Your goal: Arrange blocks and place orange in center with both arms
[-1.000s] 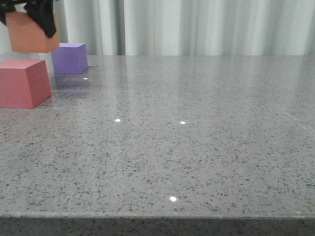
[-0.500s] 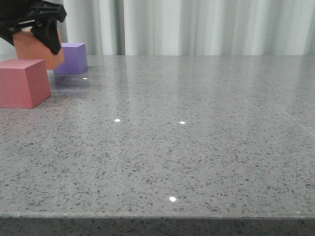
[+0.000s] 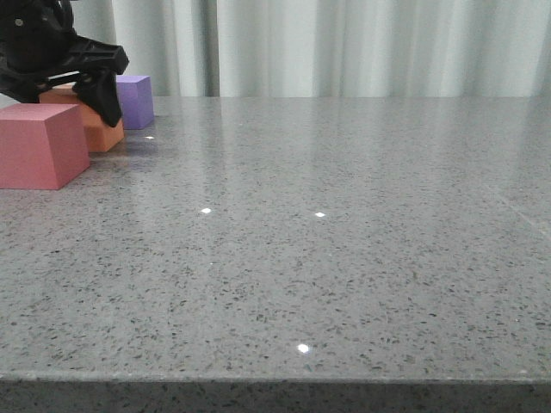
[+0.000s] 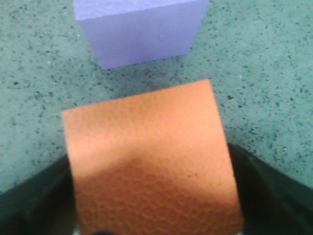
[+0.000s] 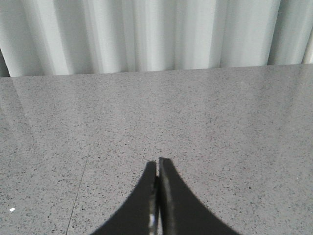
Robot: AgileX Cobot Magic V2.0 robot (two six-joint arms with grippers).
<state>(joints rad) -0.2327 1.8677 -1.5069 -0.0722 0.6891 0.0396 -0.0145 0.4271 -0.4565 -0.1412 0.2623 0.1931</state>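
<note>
Lowered since the earlier frames, the orange cube had come down from the air to the grey speckled table, where its underside appeared to rest. Left gripper: black fingers closed against opposite sides of the orange cube, holding it. Landmark, red-pink cube: the orange cube stood just behind it, toward the curtain, and the purple cube stood just beyond the orange one, a narrow gap between them in the left wrist view. Right gripper: fingertips pressed together, empty, above bare table well apart from the red-pink cube.
</note>
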